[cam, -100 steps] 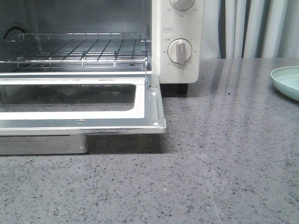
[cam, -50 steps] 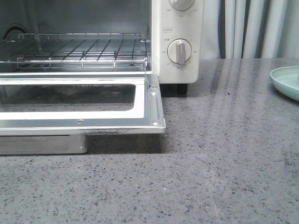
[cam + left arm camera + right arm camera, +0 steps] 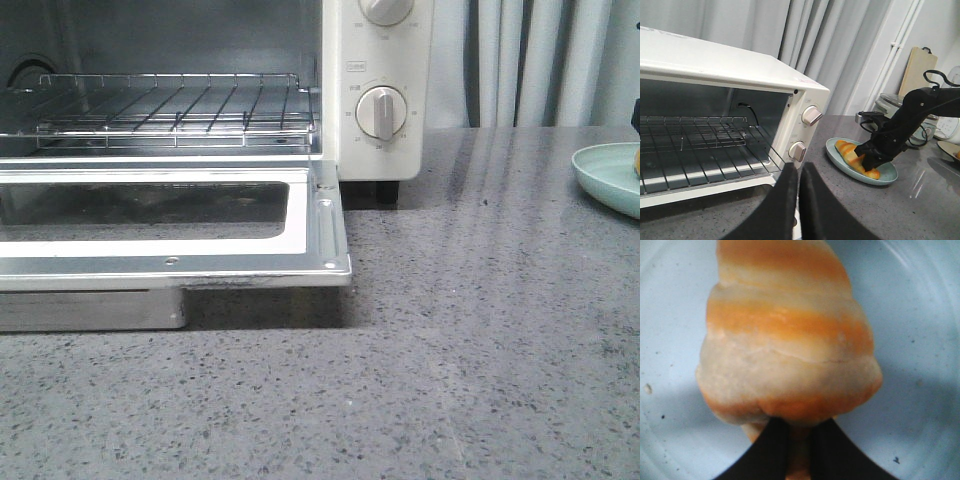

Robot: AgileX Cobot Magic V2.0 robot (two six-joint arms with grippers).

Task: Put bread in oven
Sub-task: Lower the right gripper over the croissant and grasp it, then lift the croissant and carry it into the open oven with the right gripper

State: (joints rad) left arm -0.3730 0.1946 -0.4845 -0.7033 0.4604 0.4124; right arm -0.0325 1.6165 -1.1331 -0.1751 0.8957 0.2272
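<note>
right gripper (image 3: 799, 442): fingers nearly closed, pinching bread (image 3: 790, 335) at its tapered end, roll on pale-green plate (image 3: 890, 176) for pickup | left gripper (image 3: 799, 200): fingers together, empty, clear of oven (image 3: 730, 100) | door down, rack bare

The front view now sits slightly differently: the oven (image 3: 380, 90) and its open door appear a touch lower and further left than a moment ago. At the right edge, a dark piece of the right end effector (image 3: 636, 118) now shows above the plate (image 3: 603, 175), with a sliver of orange bread (image 3: 637, 160) just beneath it.
</note>
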